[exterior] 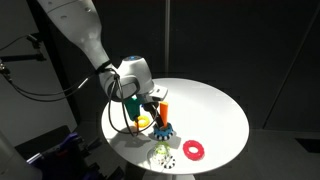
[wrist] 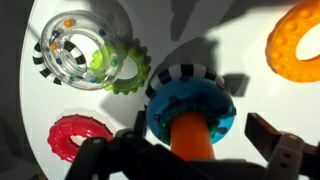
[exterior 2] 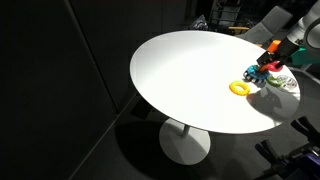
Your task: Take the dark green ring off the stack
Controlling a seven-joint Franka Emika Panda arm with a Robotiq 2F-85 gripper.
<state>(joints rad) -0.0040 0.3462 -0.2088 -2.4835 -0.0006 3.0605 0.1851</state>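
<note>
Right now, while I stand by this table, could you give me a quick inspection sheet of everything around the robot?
Surface: round white table.
Job's things: upright orange peg with a blue toothed ring around it and a striped ring beneath; dark green ring around the peg too, on top of the blue one.
Clutter: red ring, yellow ring, green gear ring and clear beaded ring, lying loose.
Grippers: the gripper is open, fingers either side of the peg.
Cables: a loop hangs by the wrist.
Surroundings: dark, with a dark stand seen near the table.
</note>
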